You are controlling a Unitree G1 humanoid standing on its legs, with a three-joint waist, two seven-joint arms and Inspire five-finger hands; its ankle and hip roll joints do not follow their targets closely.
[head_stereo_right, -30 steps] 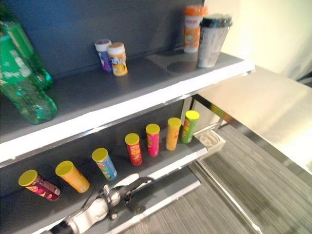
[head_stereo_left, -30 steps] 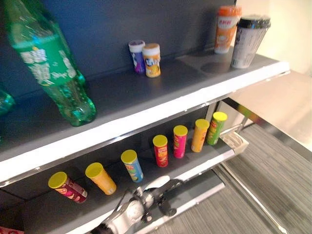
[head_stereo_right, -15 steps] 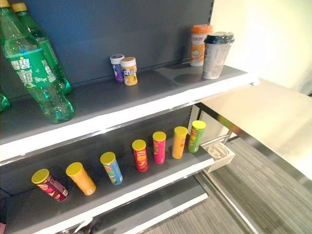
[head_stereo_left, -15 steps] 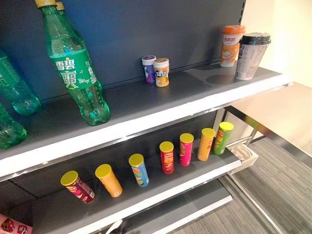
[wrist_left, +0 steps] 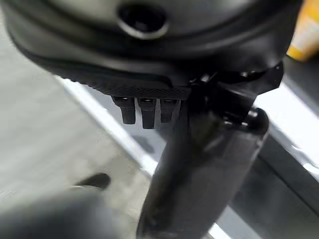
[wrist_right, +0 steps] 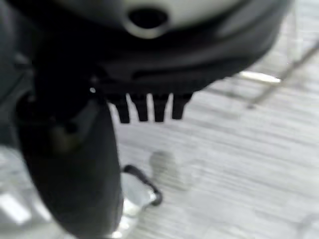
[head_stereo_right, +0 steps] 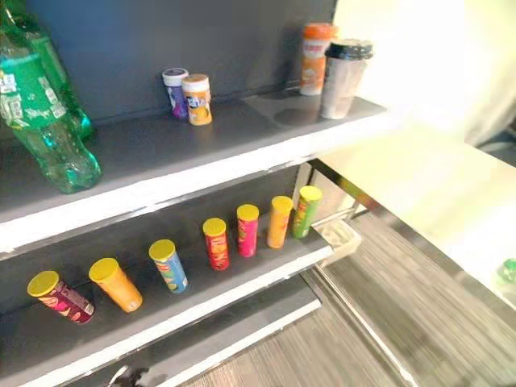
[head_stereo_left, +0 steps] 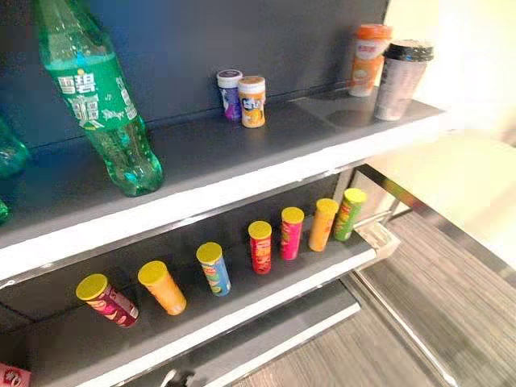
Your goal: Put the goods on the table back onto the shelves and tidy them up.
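Observation:
My left hand (wrist_left: 209,164) hangs low in front of the shelf's edge, fingers (wrist_left: 144,109) straight and holding nothing. My right hand (wrist_right: 75,164) hangs over the grey floor, fingers (wrist_right: 149,107) straight, also empty. A green bottle (head_stereo_left: 97,105) stands on the upper shelf (head_stereo_left: 242,181), with two small jars (head_stereo_left: 242,97) further along and two lidded cups (head_stereo_left: 387,60) at its right end. Several yellow-lidded chip cans (head_stereo_left: 260,246) stand in a row on the lower shelf (head_stereo_left: 266,294). A small green thing (head_stereo_right: 508,270) shows on the pale table (head_stereo_left: 451,177) at the right.
More green bottles (head_stereo_right: 76,121) stand at the upper shelf's left. A white box sits beyond the lower shelf's right end. A red packet (head_stereo_left: 10,375) peeks in at the lower left. Grey striped carpet (head_stereo_left: 387,339) lies below the shelves and table.
The camera has swung about, shifting the whole scene. My left arm, in sight below the lower shelf a second ago, has dropped almost out of the eye views. The goods stay put.

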